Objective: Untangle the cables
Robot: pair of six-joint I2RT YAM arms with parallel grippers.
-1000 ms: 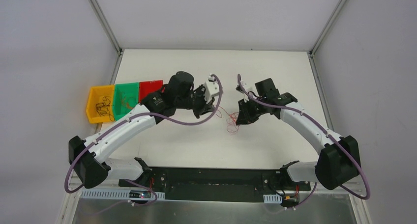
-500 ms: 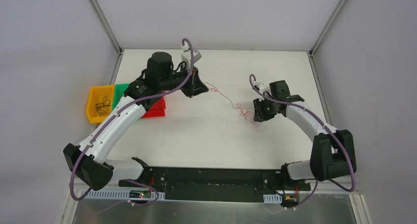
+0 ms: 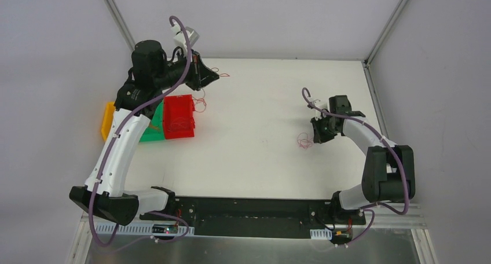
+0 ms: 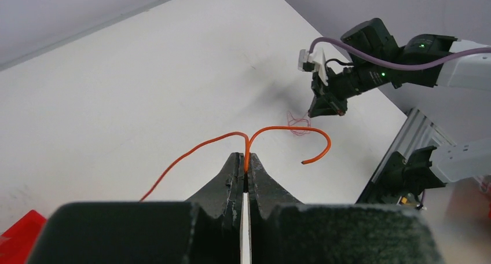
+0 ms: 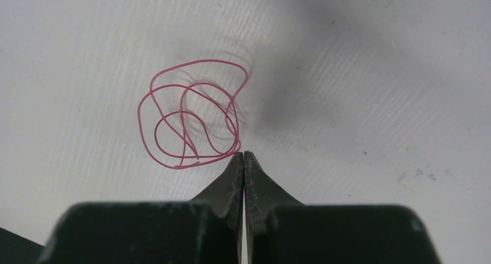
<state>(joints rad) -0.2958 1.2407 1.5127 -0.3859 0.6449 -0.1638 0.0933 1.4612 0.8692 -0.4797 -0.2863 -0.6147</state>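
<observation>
Thin orange wire clamped in left gripper, lying left-right at frame centre. Looped red wire visible in all three views, beside right gripper, jaws together.

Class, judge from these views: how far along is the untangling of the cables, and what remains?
Done: the orange wire is clear of the red coil, which lies alone on the table. In hand: the left gripper pinches the orange wire, raised near the red bin. Left: setting it down, then likely loosening the red coil at the shut right gripper.
</observation>
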